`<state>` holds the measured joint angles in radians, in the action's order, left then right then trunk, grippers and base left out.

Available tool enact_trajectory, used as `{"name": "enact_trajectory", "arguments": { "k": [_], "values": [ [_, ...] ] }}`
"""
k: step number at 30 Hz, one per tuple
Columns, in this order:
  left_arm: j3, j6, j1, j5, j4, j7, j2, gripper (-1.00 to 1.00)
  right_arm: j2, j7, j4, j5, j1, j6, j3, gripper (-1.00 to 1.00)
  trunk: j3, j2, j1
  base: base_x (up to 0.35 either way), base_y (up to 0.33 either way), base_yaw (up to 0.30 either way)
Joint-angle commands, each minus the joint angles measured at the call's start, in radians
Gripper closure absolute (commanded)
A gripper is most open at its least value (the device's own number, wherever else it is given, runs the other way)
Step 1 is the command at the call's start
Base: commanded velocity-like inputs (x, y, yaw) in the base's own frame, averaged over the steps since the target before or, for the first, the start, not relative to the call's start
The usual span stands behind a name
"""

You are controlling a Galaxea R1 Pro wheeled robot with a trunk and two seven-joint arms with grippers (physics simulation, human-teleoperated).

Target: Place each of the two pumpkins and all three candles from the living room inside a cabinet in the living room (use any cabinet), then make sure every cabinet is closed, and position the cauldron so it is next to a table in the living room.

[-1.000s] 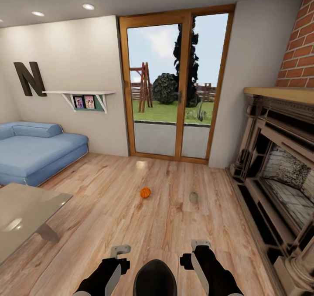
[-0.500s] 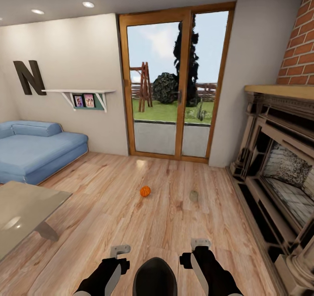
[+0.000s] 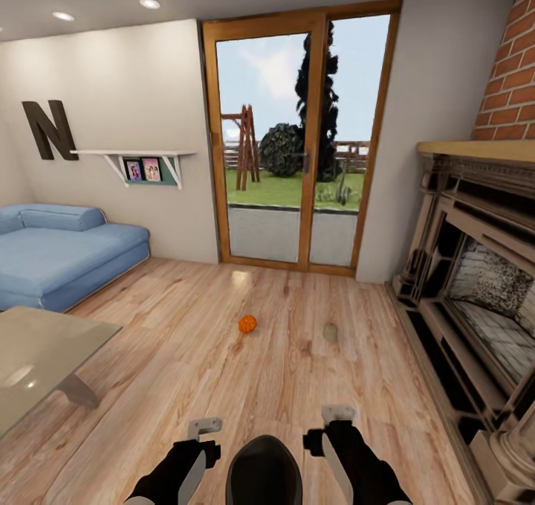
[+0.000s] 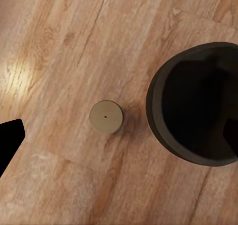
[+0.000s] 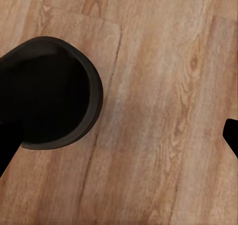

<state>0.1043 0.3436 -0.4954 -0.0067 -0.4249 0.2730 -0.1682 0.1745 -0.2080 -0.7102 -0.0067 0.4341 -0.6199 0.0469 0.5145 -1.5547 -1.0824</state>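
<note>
Judging from the floor, the task looks barely begun. One pumpkin (image 3: 247, 324) sits loose on the wooden floor (image 3: 223, 386) ahead of the robot, in front of the glass door (image 3: 297, 148). A candle (image 3: 330, 332) stands near it, off toward the fireplace (image 3: 475, 282), the two well apart from each other. A second candle (image 4: 106, 116) shows in the left wrist view, upright on the boards just beside a dark round cauldron (image 4: 198, 103). That same cauldron (image 3: 264, 471) appears low in the head view, between the two arms, and its rim (image 5: 52, 93) shows in the right wrist view. The other pumpkin, the third candle and the cabinet are not to be seen here, so nothing can be said of them. A glass-topped table (image 3: 44, 356) stands to the robot's left, with a blue sofa (image 3: 67, 252) behind it. The cauldron is not close beside that table, so that step also seems left to do.

The left gripper (image 3: 203, 426) hangs over the floor with its fingers wide apart in the left wrist view, holding nothing and touching nothing. The right gripper (image 3: 339, 414) is likewise empty, with fingers spread wide, clear of the cauldron and the boards.
</note>
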Motion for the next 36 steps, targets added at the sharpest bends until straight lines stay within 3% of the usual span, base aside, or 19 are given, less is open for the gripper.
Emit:
{"name": "enact_trajectory", "arguments": {
  "k": [1, 9, 22, 36],
  "values": [
    [0.0, 0.0, 0.0, 0.0, 0.0, 0.0, 0.0, -1.0, 0.0, 0.0, 0.0, 0.0, 0.0, 0.007, 0.01, -1.0, 0.003, -0.007, -0.004, 0.0, 0.0, 0.0],
    [0.0, 0.0, 0.0, 0.0, 0.0, 0.0, -0.001, -1.0, 0.0, -0.001, 0.0, -0.002, 0.0, 0.023, 0.064, -1.0, 0.028, -0.063, -0.035, 0.0, 0.0, 0.0],
    [0.0, 0.0, 0.0, 0.002, 0.0, -0.001, -0.002, -1.0, 0.0, -0.003, 0.0, -0.005, 0.0, 0.079, 0.068, -1.0, 0.069, -0.154, -0.084, 0.0, 0.0, 0.0],
    [0.001, 0.003, 0.0, 0.006, 0.0, -0.004, -0.002, -1.0, 0.0, 0.0, 0.02, -0.042, 0.0, 0.133, 0.068, -1.0, 0.113, -0.252, -0.138, 0.0, 0.0, 0.0]
  ]
}}
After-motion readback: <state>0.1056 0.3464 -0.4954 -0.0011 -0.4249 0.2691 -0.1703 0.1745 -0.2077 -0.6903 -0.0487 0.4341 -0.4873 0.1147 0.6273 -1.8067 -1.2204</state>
